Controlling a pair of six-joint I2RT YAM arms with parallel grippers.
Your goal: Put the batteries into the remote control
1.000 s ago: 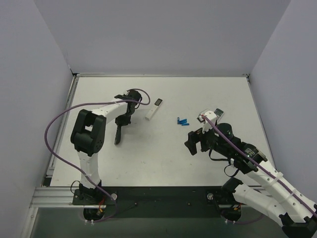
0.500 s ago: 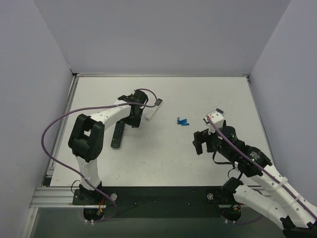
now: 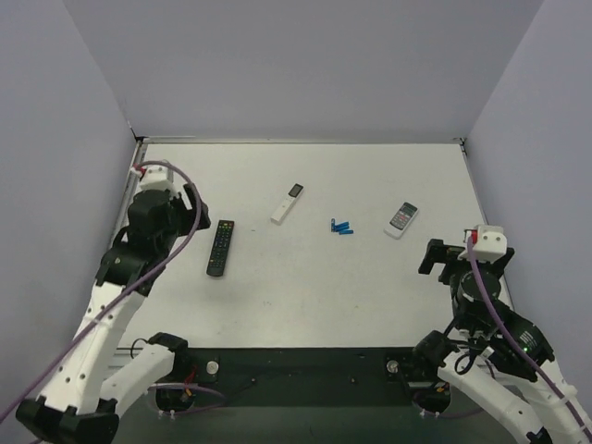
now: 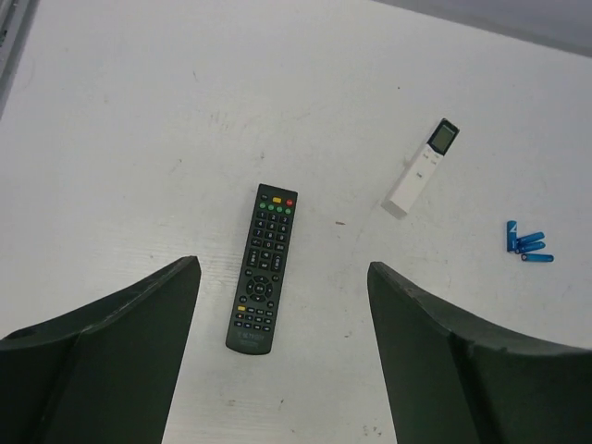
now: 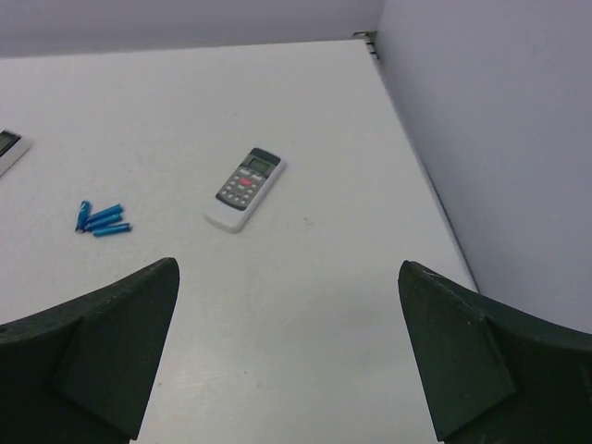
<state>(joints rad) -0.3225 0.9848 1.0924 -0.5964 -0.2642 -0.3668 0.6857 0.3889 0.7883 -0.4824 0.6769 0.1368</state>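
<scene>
The remote control [image 3: 219, 247] [image 4: 263, 268], long and black, lies flat and buttons-up on the left half of the table. My left gripper [image 3: 188, 211] [image 4: 282, 266] hangs open, raised above and left of it, holding nothing. My right gripper [image 3: 437, 260] [image 5: 288, 265] is open and empty over the table's right side, near the front. The batteries are in view in all three views.
A slim white stick remote [image 3: 288, 203] [image 4: 423, 167] lies at the back middle. A few small blue cells [image 3: 342, 227] [image 4: 525, 246] [image 5: 102, 219] lie right of it. A short white remote [image 3: 402, 219] [image 5: 243, 188] lies further right. Walls close in on the left, back and right.
My left gripper opened, let go of the black remote and pulled back to the left. The right arm drew back toward the right front and its jaws widened.
</scene>
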